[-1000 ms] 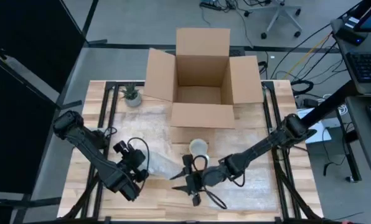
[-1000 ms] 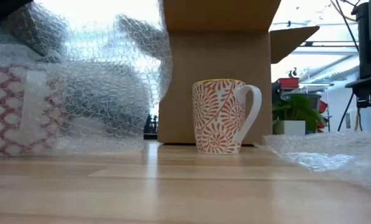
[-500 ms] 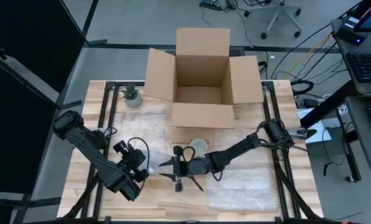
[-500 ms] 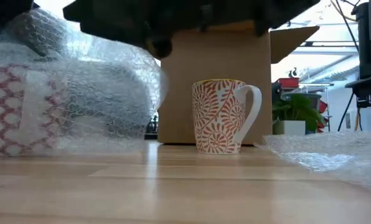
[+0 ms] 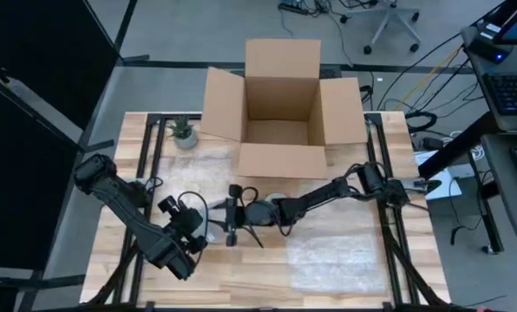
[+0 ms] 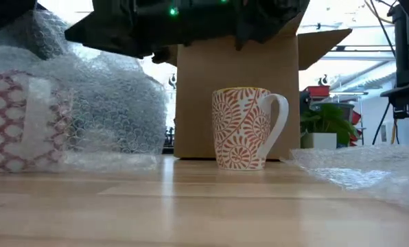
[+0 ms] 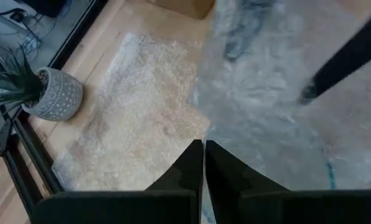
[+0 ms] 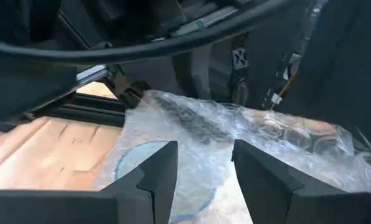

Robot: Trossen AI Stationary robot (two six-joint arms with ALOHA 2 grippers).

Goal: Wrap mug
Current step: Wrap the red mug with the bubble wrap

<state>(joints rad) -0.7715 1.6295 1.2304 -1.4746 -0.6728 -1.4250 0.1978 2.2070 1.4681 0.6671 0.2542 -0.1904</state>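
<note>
On the table's left half, your left gripper (image 5: 208, 232) is pinching the bubble wrap (image 6: 88, 103) with fingers together, while your right gripper (image 5: 230, 224) is hovering just beside it, fingers apart. The patterned mug (image 6: 246, 127) is standing upright, unwrapped, before the cardboard box (image 5: 281, 108).

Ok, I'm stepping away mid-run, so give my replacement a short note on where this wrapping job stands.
Left gripper: shut on the clear bubble wrap sheet, left of table centre.
Right gripper: open, reaching across the table over the same wrap.
A red-patterned mug already bundled in bubble wrap stands upright.
The orange-and-white patterned ceramic mug stands upright and bare before the open cardboard box; another bubble wrap sheet lies flat nearby.
Left: finish folding the bundle; wrap the bare mug.
</note>
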